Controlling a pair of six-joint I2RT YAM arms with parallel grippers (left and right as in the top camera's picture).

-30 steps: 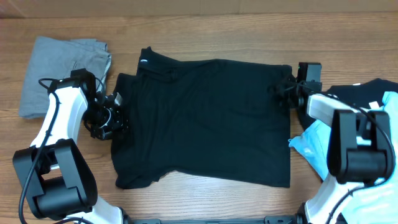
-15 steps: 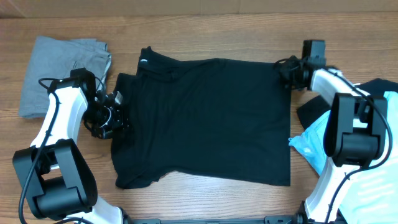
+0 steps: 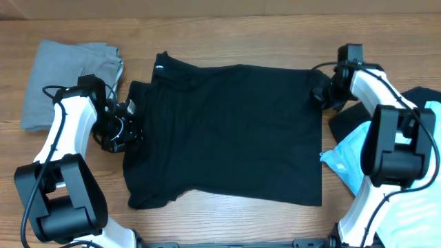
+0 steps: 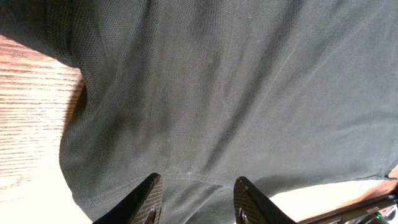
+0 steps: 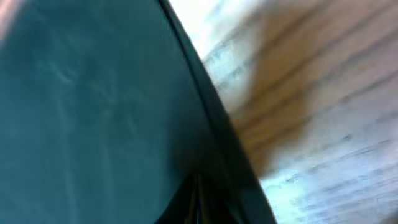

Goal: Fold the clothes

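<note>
One black T-shirt (image 3: 227, 131) lies spread flat mid-table, no fold in it yet, and its outline is the same as a second ago. Left gripper (image 3: 122, 132) sits at the shirt's 9 o'clock edge and has not moved. In the left wrist view its fingers (image 4: 152, 199) stand apart over the collar end with cloth (image 4: 236, 93) showing between them, so it is released, not pinching.

Right gripper (image 3: 322, 95) is what changed: it was on the shirt's right edge, swung up toward the 1 o'clock corner, and has now dropped back just under that corner, touching or just beside the cloth. The right wrist view is blurred, only dark fabric (image 5: 93, 112) and wood show, but the gripper is clenched.

Judgement: still hunting for a corner grip, folding not begun, both sides need a hold before any lift.

Around it on the table (image 3: 227, 34): grey garment (image 3: 65, 79) at 10 o'clock, close beside it; light blue T-shirt (image 3: 348, 157) at 4 o'clock, just beside the hem; another black garment (image 3: 419, 96) at 3 o'clock under the right arm
</note>
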